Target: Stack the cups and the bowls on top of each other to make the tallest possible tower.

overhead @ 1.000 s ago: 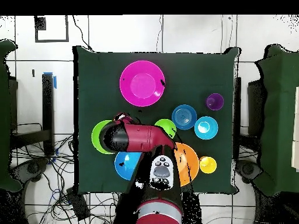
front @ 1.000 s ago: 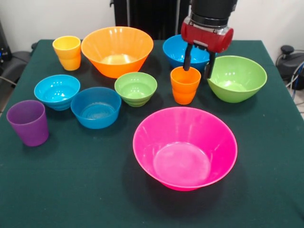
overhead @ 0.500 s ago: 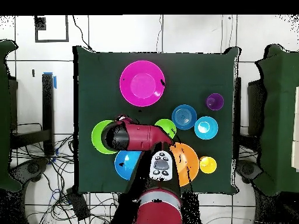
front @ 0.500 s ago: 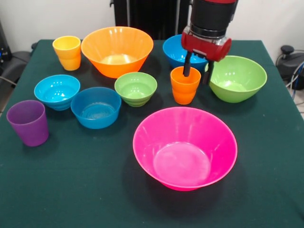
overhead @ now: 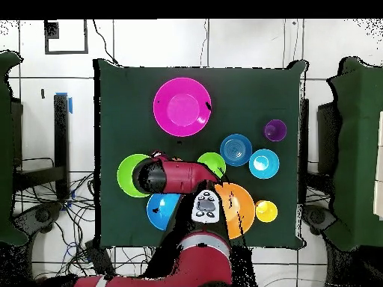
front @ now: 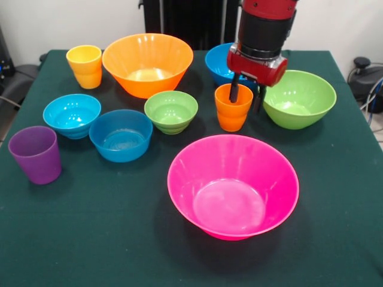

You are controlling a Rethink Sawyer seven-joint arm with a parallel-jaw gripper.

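Dark green desk [front: 90,239] with ten bright cups and bowls, none stacked, and the red arm down over the orange cup.

The jaws [front: 246,98] straddle the orange cup's [front: 232,113] far-right rim: one finger dips inside the cup, the other hangs outside it toward the medium green bowl [front: 299,98]; they stand spread and grip nothing. Behind the arm sits a blue bowl [front: 220,63]. The large pink bowl [front: 233,186] lies nearest the camera, empty. In the front view the large orange bowl [front: 147,63] and yellow cup [front: 84,66] stand at the back left, the small green bowl [front: 171,111] mid-desk, the cyan bowl [front: 72,115], another blue bowl [front: 121,135] and purple cup [front: 36,154] at left.
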